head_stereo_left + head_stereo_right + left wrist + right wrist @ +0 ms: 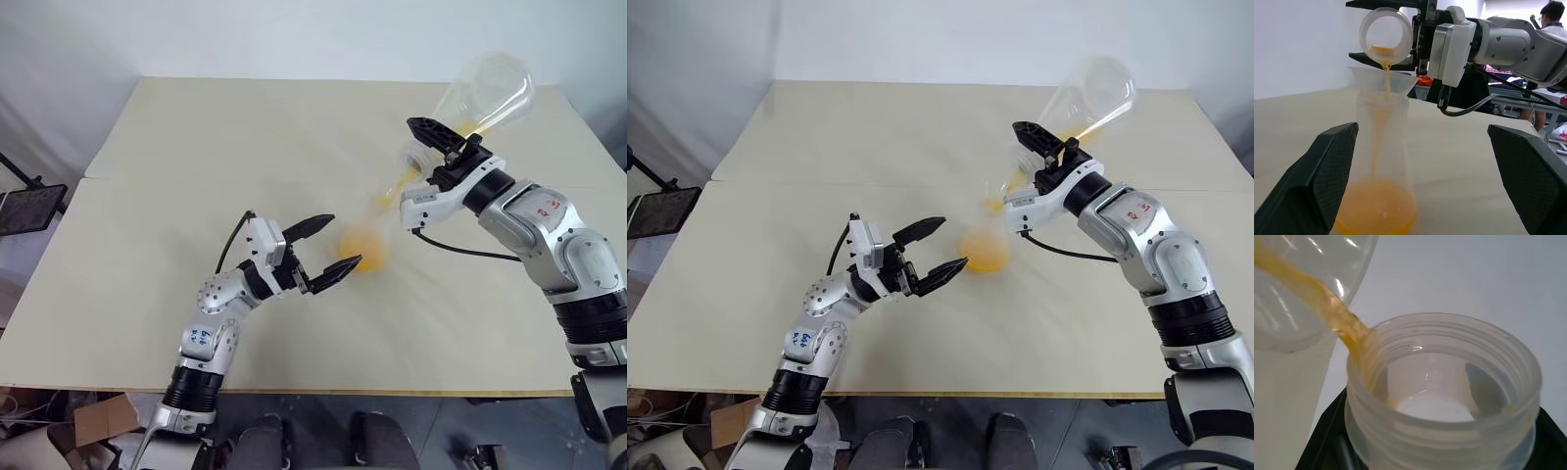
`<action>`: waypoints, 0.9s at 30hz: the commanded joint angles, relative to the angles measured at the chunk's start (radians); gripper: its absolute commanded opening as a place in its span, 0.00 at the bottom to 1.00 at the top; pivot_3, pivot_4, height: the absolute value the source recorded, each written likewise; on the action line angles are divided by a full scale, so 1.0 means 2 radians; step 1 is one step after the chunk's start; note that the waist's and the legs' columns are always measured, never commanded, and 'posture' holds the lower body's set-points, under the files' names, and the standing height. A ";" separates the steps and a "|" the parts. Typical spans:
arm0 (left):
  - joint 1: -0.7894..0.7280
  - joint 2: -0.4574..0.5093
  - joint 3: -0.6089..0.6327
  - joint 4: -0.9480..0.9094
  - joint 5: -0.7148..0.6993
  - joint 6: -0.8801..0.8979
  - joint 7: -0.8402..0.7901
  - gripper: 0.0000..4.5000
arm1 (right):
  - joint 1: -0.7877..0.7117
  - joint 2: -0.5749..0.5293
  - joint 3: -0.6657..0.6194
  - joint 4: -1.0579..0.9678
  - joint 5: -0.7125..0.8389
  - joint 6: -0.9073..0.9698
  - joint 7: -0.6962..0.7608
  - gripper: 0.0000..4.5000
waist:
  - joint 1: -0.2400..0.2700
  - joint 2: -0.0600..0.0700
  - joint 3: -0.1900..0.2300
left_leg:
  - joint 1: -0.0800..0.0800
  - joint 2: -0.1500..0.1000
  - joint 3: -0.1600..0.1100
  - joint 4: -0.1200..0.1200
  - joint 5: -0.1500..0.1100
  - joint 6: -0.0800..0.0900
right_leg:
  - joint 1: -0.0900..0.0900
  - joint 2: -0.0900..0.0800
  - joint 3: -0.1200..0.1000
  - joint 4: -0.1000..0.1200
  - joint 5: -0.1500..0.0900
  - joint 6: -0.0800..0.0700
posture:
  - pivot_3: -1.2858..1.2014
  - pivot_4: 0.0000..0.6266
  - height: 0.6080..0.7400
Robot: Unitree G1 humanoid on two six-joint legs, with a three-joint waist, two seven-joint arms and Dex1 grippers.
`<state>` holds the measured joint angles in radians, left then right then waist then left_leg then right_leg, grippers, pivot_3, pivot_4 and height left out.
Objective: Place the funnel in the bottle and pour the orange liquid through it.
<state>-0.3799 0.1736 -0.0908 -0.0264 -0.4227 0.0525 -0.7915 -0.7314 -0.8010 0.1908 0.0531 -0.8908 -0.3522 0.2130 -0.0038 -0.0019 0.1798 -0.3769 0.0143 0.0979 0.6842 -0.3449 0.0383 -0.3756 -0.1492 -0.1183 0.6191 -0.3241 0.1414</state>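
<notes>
Now pouring, with the stream running into the funnel.

My left claw [328, 250] hangs spread apart beside the bottle [1382, 166]; the funnel [1383, 81] sits in its neck, orange liquid [1375, 213] pooling below. My right claw [443, 149] is clamped on the tilted flask [487, 93]; tip faster and, unsteadied, the funnel could overflow.

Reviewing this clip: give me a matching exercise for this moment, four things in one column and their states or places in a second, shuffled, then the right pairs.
Things:
1. small clear plastic funnel
2. frosted white flask-shaped bottle
3. large clear conical flask
4. left gripper

States:
A. open, fingers either side of the bottle, not touching it
B. tilted in the shut right gripper, mouth downward
C. seated in the bottle's neck, catching the stream
D. upright on the beige table, orange liquid pooled at its base

Pairs: 1-C, 2-D, 3-B, 4-A
</notes>
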 commanded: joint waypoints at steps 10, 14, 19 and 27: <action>0.001 -0.005 -0.001 -0.021 -0.002 -0.006 0.005 1.00 | -0.001 -0.003 -0.006 -0.021 -0.004 -0.003 -0.016 0.56 | 0.000 0.000 0.000 | 0.000 0.000 0.000 0.000 0.000 0.000 | 0.000 0.000 0.000 0.000 0.000 0.000 | 0.52 0.24 1.00; 0.003 -0.006 -0.003 -0.021 -0.001 -0.008 0.006 1.00 | 0.000 -0.003 -0.007 -0.021 -0.003 -0.005 -0.017 0.56 | 0.000 0.000 0.000 | 0.000 0.000 0.000 0.000 0.000 0.000 | 0.000 0.000 0.000 0.000 0.000 0.000 | 0.52 0.24 1.00; 0.002 -0.008 -0.004 -0.020 -0.001 -0.009 0.006 1.00 | 0.002 -0.004 -0.007 -0.020 -0.004 -0.006 -0.018 0.56 | 0.000 0.000 0.000 | 0.000 0.000 0.000 0.000 0.000 0.000 | 0.000 0.000 0.000 0.000 0.000 0.000 | 0.52 0.24 1.00; 0.001 -0.007 -0.003 -0.019 0.000 -0.009 0.005 1.00 | 0.009 -0.003 -0.008 -0.026 -0.017 -0.003 -0.030 0.56 | 0.000 0.000 0.000 | 0.000 0.000 0.000 0.000 0.000 0.000 | 0.000 0.000 0.000 0.000 0.000 0.000 | 0.52 0.24 1.00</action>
<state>-0.3799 0.1620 -0.0970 -0.0264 -0.4226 0.0519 -0.7798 -0.7151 -0.8010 0.1908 0.0462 -0.9140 -0.3657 0.1820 -0.0037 -0.0019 0.1798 -0.3769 0.0143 0.0979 0.6842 -0.3449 0.0383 -0.3756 -0.1491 -0.1183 0.6190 -0.3241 0.1414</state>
